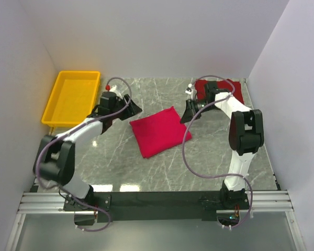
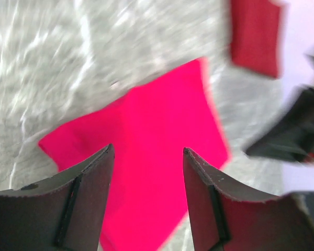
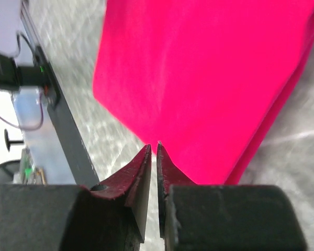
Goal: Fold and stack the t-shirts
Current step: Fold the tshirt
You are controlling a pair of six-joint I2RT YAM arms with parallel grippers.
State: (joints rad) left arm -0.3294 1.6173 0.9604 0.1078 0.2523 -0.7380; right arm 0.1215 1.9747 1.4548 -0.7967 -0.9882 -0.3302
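A bright crimson-pink t-shirt [image 1: 159, 130] lies folded as a tilted square in the middle of the marble table. A darker maroon t-shirt [image 1: 234, 90] lies folded at the back right, partly hidden by the right arm. My left gripper [image 1: 134, 109] hovers off the pink shirt's back left corner, open and empty; in the left wrist view the pink shirt [image 2: 146, 120] shows beyond the spread fingers [image 2: 94, 178], with the maroon shirt [image 2: 255, 36] farther off. My right gripper [image 1: 189, 112] hangs by the pink shirt's back right corner. It [image 3: 154, 147] is shut on nothing, just off the pink cloth [image 3: 209, 78].
A yellow plastic tray [image 1: 57, 104] stands at the back left, close to the left wall. White walls close in three sides. The metal base rail [image 1: 157, 201] runs along the near edge. The right gripper [image 2: 288, 136] appears blurred in the left wrist view.
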